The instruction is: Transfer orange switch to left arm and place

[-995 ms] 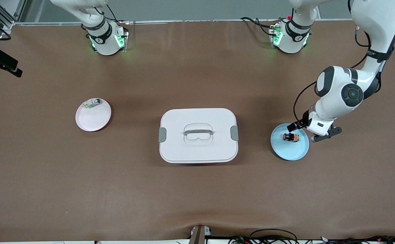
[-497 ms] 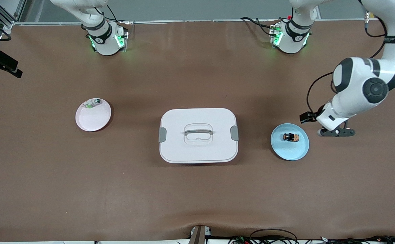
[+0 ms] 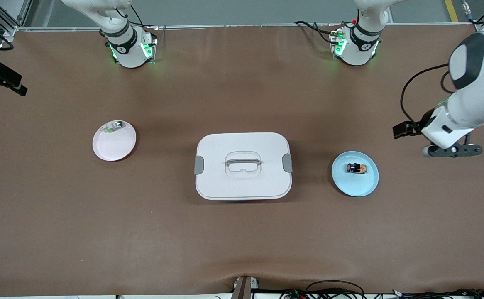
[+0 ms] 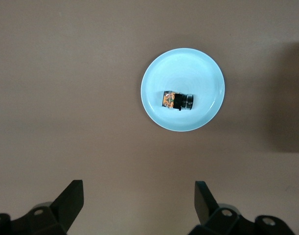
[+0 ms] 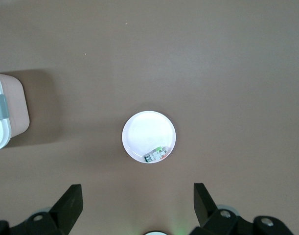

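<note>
Since the orange switch (image 4: 178, 100) lies on its side in the middle of the blue plate (image 4: 208, 73), clear of both sets of jaws, the placing looks done, and the left gripper (image 4: 138, 208) is drawing up and away from it. In the left wrist view the switch sits ahead of the gap between the two fingertips, not under it. The left gripper (image 3: 449, 150) rises over bare table toward the left arm's end, beside the plate, its jaws spread wide and empty, the forearm angled down from a raised elbow. The box (image 3: 243, 165) stands between the two plates. The right gripper (image 5: 138, 208) waits high over the pink plate (image 5: 149, 132), jaws also wide apart and empty; a small silvery part with green (image 5: 156, 154), hard to make out, lies at that plate's rim.
</note>
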Controlling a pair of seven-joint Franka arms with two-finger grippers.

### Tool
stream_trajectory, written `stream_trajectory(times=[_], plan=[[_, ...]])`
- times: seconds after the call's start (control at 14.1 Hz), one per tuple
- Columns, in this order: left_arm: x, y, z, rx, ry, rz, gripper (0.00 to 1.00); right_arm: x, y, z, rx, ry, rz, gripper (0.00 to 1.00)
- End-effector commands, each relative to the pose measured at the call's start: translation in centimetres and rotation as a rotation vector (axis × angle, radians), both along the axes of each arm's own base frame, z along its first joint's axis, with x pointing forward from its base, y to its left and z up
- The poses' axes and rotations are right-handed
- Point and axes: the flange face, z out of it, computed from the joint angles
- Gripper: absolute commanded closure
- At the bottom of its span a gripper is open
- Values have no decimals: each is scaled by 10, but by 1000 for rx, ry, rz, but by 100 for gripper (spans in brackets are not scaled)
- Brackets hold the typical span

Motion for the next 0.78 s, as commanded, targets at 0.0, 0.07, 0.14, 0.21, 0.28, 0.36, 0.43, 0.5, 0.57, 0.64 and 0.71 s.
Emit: stream_trajectory(times=[0.0,0.07,0.14,0.21,0.28,0.36,0.43,0.5,0.57,0.64,0.71], plan=[[2,6,38,-12,-2,-6,0,2,2,3,-9,-15,-8,0],[3,6,51,-12,-14,-5,0,3,2,4,-10,-18,-8,0],[2,7,61,-11,-17,-4,0,3,1,4,-9,-20,-9,0],[0,6,71,-9,-23,-3,0,3,1,4,-9,-21,-9,0],[0,7,75,-10,-24,-1,0,3,1,4,-9,-21,-9,0],[-2,8,81,-8,-34,1,0,3,1,4,-9,-21,-11,0],[-3,7,85,-6,-42,1,0,3,1,4,-9,-20,-12,0],[-3,7,86,-5,-46,1,0,3,1,4,-9,-20,-9,0],[-3,7,87,-6,-48,1,0,3,1,4,-10,-20,-9,0],[-4,7,89,-5,-51,1,0,3,2,4,-9,-20,-8,0],[-2,7,96,-7,-66,4,0,3,3,4,-9,-20,-6,0]])
